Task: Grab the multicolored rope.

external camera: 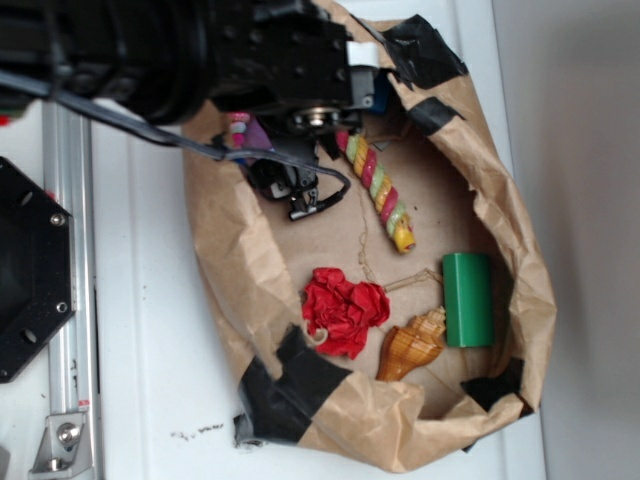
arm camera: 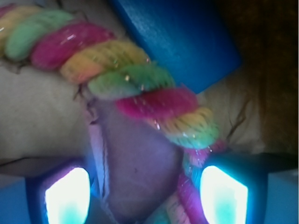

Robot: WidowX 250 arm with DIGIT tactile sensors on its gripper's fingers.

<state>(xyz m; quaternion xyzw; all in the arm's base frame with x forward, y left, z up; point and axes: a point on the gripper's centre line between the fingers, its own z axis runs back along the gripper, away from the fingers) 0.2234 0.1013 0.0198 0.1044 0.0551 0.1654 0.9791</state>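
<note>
The thick twisted rope of red, yellow and pale green strands (external camera: pixel 380 190) lay diagonally across the upper middle of the crumpled brown paper tray (external camera: pixel 250 290), its upper end hidden beneath the black arm. In the wrist view the rope (arm camera: pixel 140 88) crossed just ahead of the gripper (arm camera: pixel 145 189), whose jaws stood spread, grasping nothing. A blue block (arm camera: pixel 182 37) sat close behind; closing off-centre could pinch only one strand, or nudge that block.

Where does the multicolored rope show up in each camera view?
Exterior: the multicolored rope lies diagonally in the paper-lined tray's upper middle, its top hidden under the arm.
Wrist: it runs from upper left toward lower right.
Shared landmark: the blue block beside the rope.
</note>
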